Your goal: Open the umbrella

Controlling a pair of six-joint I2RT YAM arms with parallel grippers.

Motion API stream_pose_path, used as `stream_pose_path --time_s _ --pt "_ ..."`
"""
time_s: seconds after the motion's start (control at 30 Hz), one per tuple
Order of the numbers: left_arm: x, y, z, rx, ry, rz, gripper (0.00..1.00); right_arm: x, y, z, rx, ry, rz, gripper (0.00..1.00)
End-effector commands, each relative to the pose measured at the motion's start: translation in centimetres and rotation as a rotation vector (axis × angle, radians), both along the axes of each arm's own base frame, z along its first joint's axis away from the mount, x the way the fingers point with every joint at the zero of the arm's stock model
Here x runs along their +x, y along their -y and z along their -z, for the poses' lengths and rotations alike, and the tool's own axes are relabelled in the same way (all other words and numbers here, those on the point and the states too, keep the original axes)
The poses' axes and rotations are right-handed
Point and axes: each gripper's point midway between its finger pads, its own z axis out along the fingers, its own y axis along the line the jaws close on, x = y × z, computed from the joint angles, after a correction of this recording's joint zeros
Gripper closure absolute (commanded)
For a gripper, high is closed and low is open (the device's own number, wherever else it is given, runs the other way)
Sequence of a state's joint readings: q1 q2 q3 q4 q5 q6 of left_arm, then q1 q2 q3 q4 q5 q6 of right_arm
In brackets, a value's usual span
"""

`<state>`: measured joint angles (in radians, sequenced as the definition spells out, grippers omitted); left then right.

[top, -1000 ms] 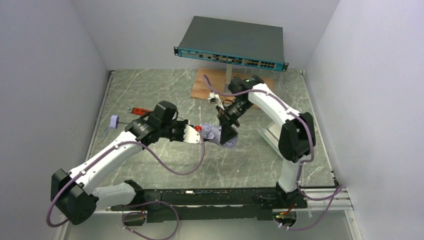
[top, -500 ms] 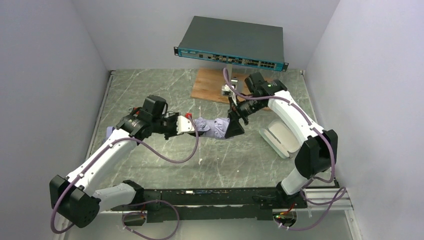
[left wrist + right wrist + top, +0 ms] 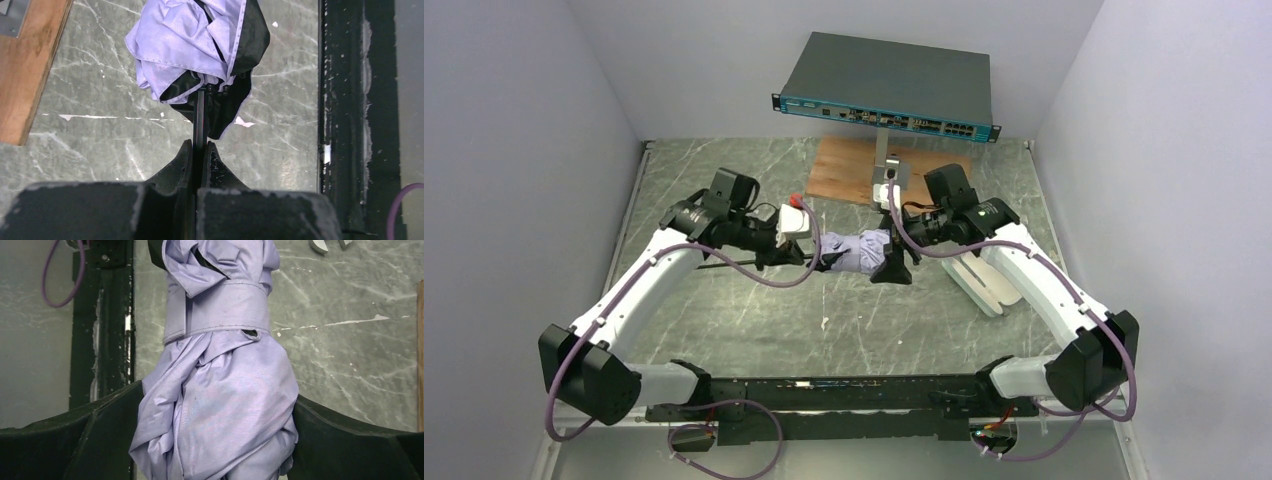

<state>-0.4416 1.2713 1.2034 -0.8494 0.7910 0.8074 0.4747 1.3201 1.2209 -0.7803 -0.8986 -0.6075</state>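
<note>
The umbrella (image 3: pixel 852 250) hangs level above the marble table between my two arms, its lavender canopy still bunched and bound by its strap (image 3: pixel 220 307). My left gripper (image 3: pixel 809 255) is shut on the thin black shaft (image 3: pixel 200 112) just short of the canopy's black-lined hem (image 3: pixel 190 45). My right gripper (image 3: pixel 892 262) holds the other end. Its jaws stand wide, and the folded fabric (image 3: pixel 220 405) fills the gap and presses against both fingers (image 3: pixel 100 435). The handle is hidden.
A network switch (image 3: pixel 884 85) sits raised on a stand over a wooden board (image 3: pixel 839 172) at the back. A pale opened case (image 3: pixel 984 282) lies under my right arm. A black rail (image 3: pixel 824 392) runs along the near edge. White walls close in both sides.
The arms have drawn apart, the left gripper rising a little and the right arm swinging right. The umbrella has turned level between them, with more bare shaft showing.
</note>
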Motion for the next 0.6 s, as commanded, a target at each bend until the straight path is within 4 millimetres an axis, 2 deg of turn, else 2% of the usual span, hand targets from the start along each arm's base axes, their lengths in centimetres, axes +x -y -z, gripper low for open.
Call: stream_pose_path --time_s 0.0,0.07,0.2,0.23,0.3,0.37,0.4,0.47,0.5,0.57 --pt "0.0 1.7 -4.0 -0.162 -0.030 0.055 1.00 0.0 -1.5 -1.0 0.054 0.091 -0.078 0.10" --pt "0.0 1.6 -3.9 -0.161 -0.040 0.062 1.00 -0.3 -1.5 -0.8 0.055 0.093 -0.087 0.24" --pt "0.2 1.6 -3.9 -0.159 -0.056 0.041 0.99 -0.5 -1.8 -1.4 0.076 0.084 -0.094 0.86" --pt "0.9 1.5 -4.0 -0.156 -0.046 0.012 0.87 -0.6 -1.9 -1.6 0.083 0.076 -0.097 1.00" --pt "1.9 1.1 -4.6 -0.152 0.008 -0.038 0.51 -0.5 -2.0 -1.8 0.082 0.035 -0.071 1.00" --pt "3.1 0.6 -6.3 -0.171 0.096 -0.103 0.38 -0.2 -2.0 -1.6 0.065 -0.021 -0.030 1.00" --pt "3.4 0.6 -8.2 -0.213 0.178 -0.117 0.34 -0.1 -2.2 -1.4 0.050 -0.058 -0.007 1.00" --pt "3.0 0.7 -10.5 -0.268 0.277 -0.096 0.29 0.3 -2.3 -0.9 0.018 -0.118 0.035 1.00" --pt "2.5 1.0 -11.6 -0.291 0.320 -0.065 0.30 0.4 -2.4 -0.9 0.005 -0.137 0.042 1.00" --pt "1.1 2.0 -12.6 -0.299 0.377 0.005 0.36 0.4 -2.6 -0.6 -0.018 -0.175 0.071 1.00"
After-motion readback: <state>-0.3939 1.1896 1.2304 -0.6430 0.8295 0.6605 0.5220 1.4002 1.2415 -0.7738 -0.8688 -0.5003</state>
